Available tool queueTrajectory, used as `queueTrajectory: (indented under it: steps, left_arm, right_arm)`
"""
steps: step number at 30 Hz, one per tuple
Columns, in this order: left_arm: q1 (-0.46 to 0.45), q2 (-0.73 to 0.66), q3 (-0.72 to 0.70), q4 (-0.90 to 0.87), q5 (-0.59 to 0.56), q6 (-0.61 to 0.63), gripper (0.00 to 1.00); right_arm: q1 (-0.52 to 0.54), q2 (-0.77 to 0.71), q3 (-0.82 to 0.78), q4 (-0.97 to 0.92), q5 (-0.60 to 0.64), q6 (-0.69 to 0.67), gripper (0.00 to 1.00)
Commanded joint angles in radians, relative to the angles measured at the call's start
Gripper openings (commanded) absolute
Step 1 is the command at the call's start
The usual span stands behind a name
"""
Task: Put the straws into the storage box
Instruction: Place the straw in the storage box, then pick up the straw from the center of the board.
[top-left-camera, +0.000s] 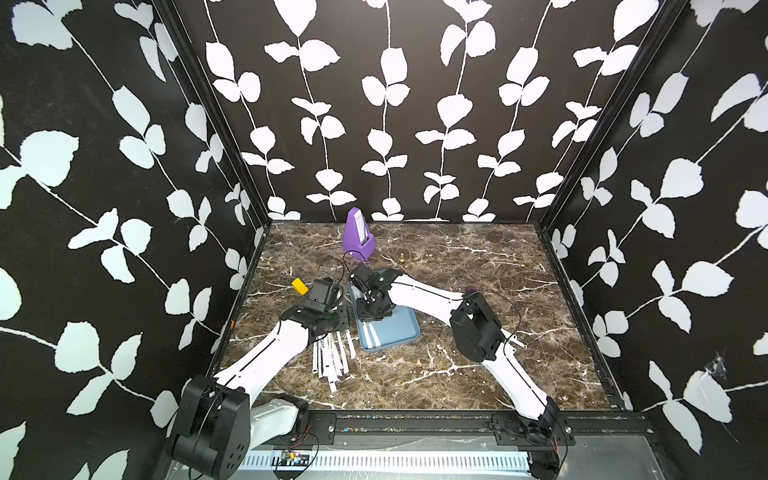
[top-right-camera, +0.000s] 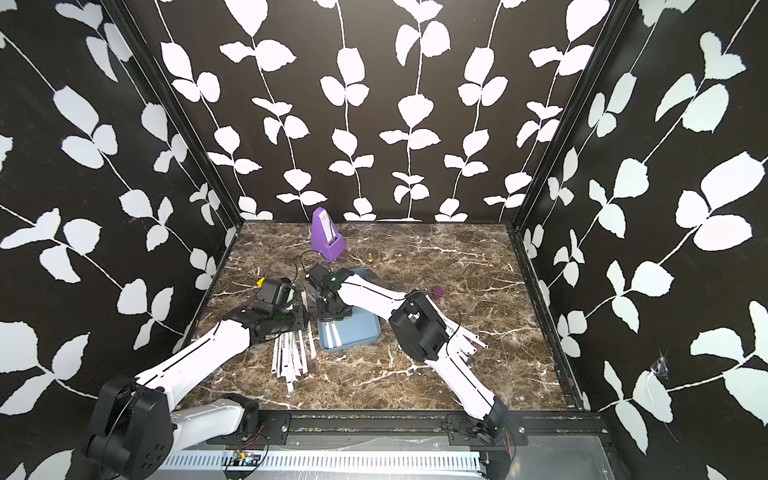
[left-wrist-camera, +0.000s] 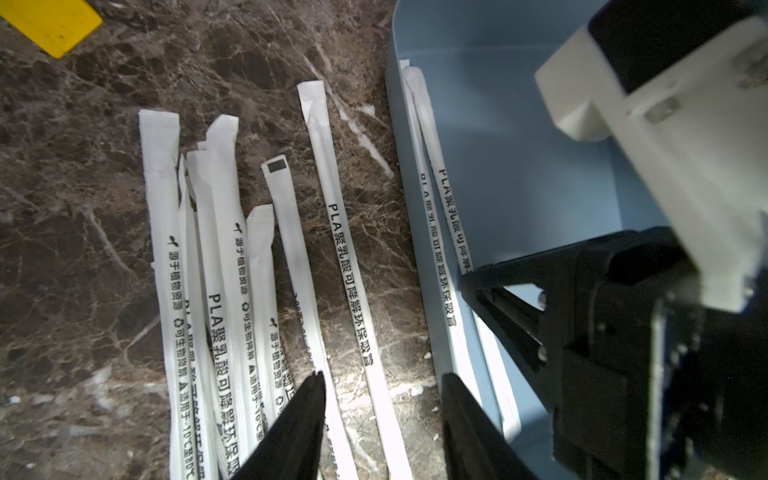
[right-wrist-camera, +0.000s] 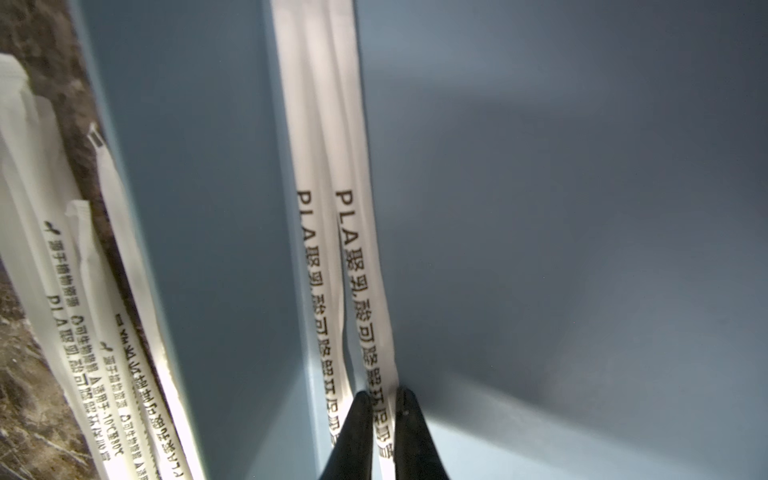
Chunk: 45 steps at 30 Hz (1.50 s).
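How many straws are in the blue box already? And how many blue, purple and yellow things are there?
White straws in the storage box: 2
Blue: 1, the storage box
Purple: 2, the metronome and a small purple thing
Yellow: 1, the yellow block
Total: 6

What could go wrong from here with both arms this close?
1. The right tool pinches a straw inside the tray; lifting without letting go would likely pull it out.
2. The left tool stands open over a loose straw right beside the tray wall; closing there might catch the wall or bump the right arm.
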<state>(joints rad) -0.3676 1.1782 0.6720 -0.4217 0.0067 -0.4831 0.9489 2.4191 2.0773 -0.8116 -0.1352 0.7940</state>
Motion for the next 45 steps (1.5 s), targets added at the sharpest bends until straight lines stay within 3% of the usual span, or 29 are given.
queueTrajectory:
  steps: [1,6,13,20,27,35,45]
  left_arm:
    - [0.006,-0.011,-0.01,-0.019,0.006,-0.013,0.47]
    - [0.007,-0.007,-0.02,-0.016,0.008,-0.018,0.46]
    - [0.027,0.031,-0.006,-0.005,0.01,-0.004,0.41]
    - [0.029,0.179,0.064,-0.005,-0.004,0.025,0.31]
    - [0.029,0.292,0.118,0.009,-0.023,0.045,0.29]
    - [0.024,0.37,0.145,0.009,-0.032,0.056,0.28]
    - [-0.05,0.439,0.163,-0.055,-0.134,0.045,0.14]
  right_arm:
    - [-0.005,-0.01,-0.046,0.078,-0.007,0.054,0.14]
    - [-0.013,-0.027,-0.071,0.12,-0.035,0.09,0.15]
    - [-0.03,-0.158,-0.123,0.121,-0.008,0.063,0.31]
    - [-0.066,-0.37,-0.367,0.148,0.081,-0.003,0.32]
    - [-0.1,-0.512,-0.557,0.159,0.135,-0.03,0.31]
    - [-0.117,-0.534,-0.614,0.183,0.135,-0.027,0.31]
    - [-0.142,-0.553,-0.643,0.215,0.116,-0.032,0.31]
